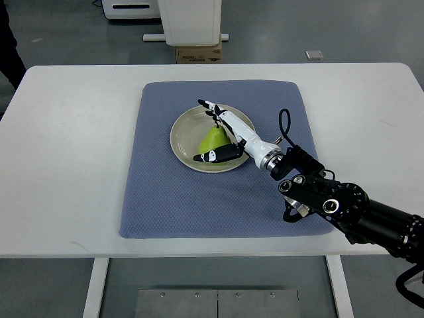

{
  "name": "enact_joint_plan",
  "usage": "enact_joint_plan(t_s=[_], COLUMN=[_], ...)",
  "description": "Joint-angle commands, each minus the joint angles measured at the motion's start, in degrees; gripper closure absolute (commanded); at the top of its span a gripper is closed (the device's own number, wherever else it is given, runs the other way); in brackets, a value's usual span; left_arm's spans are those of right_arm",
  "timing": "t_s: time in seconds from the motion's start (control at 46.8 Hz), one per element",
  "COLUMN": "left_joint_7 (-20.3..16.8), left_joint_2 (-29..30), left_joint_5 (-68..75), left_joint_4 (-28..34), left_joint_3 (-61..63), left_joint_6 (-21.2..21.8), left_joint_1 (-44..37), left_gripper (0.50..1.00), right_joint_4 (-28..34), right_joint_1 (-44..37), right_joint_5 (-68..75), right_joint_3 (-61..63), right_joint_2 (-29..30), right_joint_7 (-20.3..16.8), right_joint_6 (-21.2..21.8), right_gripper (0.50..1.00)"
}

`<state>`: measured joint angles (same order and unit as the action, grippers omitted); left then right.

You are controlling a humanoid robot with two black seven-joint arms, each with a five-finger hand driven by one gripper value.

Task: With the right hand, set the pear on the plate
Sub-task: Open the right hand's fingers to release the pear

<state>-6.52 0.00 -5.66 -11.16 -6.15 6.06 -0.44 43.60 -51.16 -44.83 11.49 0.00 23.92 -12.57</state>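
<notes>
White table (73,152) carried a blue mat (165,199) w/ a plate (182,136) near its far edge. Right hand (222,136) had fingers spread around the pear (213,140) on the plate; grip unclear.

Right hand (222,132) covers the pear's (213,140) right side; contact w/ pear unclear. Right arm cut off at right edge. Cardboard box (197,53) partly hidden behind table (66,132).

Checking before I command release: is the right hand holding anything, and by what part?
The right hand is around the pear over the plate, fingers at its top and lower end; whether it is a firm grip cannot be told.
</notes>
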Motion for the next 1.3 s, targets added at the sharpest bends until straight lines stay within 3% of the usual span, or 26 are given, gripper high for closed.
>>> enact_joint_plan(t_s=[0.0, 0.599, 1.283], left_joint_7=[0.0, 0.0, 0.0], left_joint_2=[0.0, 0.0, 0.0], left_joint_5=[0.0, 0.0, 0.0], left_joint_4=[0.0, 0.0, 0.0], left_joint_3=[0.0, 0.0, 0.0], left_joint_6=[0.0, 0.0, 0.0], left_joint_1=[0.0, 0.0, 0.0], left_gripper=[0.5, 0.5, 0.5], right_joint_4=[0.0, 0.1, 0.2], right_joint_1=[0.0, 0.9, 4.0], right_joint_5=[0.0, 0.1, 5.8], right_joint_3=[0.1, 5.7, 11.7], right_joint_2=[0.0, -0.1, -9.0], right_joint_7=[0.2, 0.5, 1.4], right_joint_6=[0.2, 3.1, 7.0], right_gripper=[0.502, 0.502, 0.502])
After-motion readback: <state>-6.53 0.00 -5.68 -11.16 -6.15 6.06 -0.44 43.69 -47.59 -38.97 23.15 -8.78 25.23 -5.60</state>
